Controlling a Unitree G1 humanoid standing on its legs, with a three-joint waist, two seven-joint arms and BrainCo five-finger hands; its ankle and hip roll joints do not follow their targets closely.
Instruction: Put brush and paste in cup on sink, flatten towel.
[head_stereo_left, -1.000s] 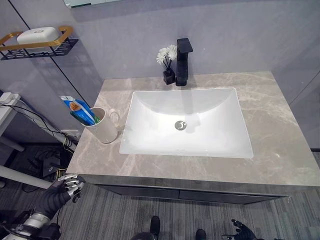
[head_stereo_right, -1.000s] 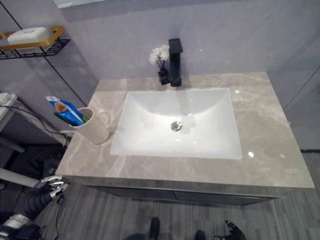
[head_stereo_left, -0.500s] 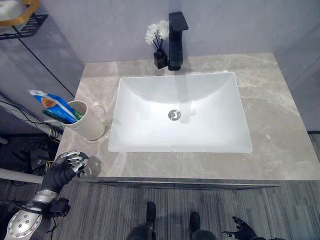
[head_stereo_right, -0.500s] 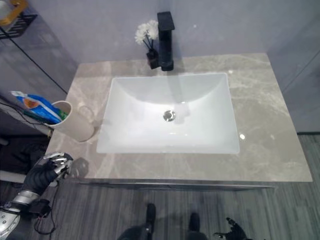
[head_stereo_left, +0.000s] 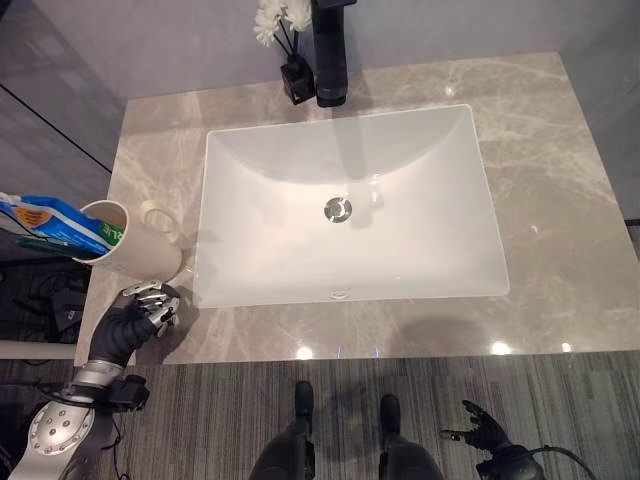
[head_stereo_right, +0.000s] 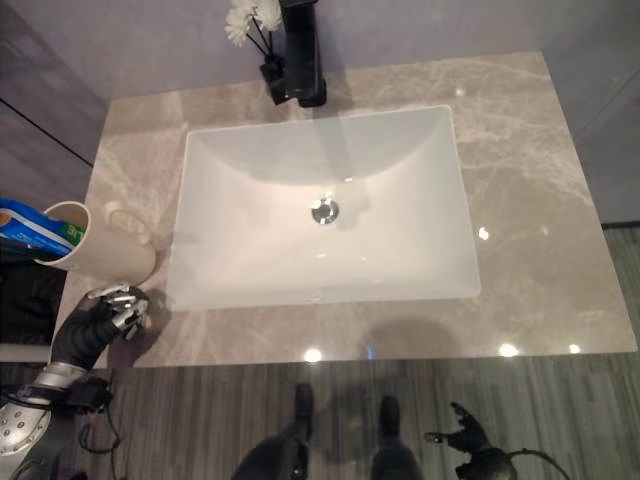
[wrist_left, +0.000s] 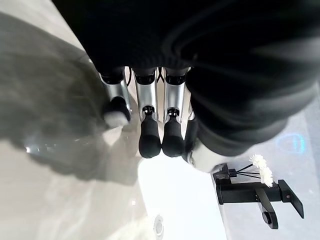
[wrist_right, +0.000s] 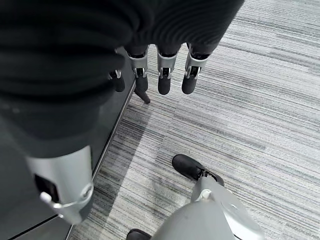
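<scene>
The cup (head_stereo_left: 128, 245) stands upright on the left end of the desk (head_stereo_left: 560, 200), just beside the left rim of the sink (head_stereo_left: 345, 205), with its mouth facing up. The paste (head_stereo_left: 45, 222) and the green brush (head_stereo_left: 108, 238) sit in the cup and stick out of its mouth. No towel can be seen on the desk.

The left hand (head_stereo_left: 140, 310) hovers at the front left corner of the desk, just below the cup. Its fingers (wrist_left: 150, 137) are loosely curled and hold nothing. Contact with the cup cannot be confirmed; a narrow gap appears to separate them.

The right hand (head_stereo_left: 478, 435) hangs low over the grey floor (wrist_right: 250, 100), well apart from the desk. Its fingers are relaxed and spread, and it holds nothing.

Judged from the layout, the brush and paste step looks complete. The step in hand appears to be a reach to the cup. The next move calls for the left hand to close round the cup body. The towel then needs to be located.

The faucet (head_stereo_left: 330, 50) and the flower vase (head_stereo_left: 292, 70) stand at the back, clear of the work.
</scene>
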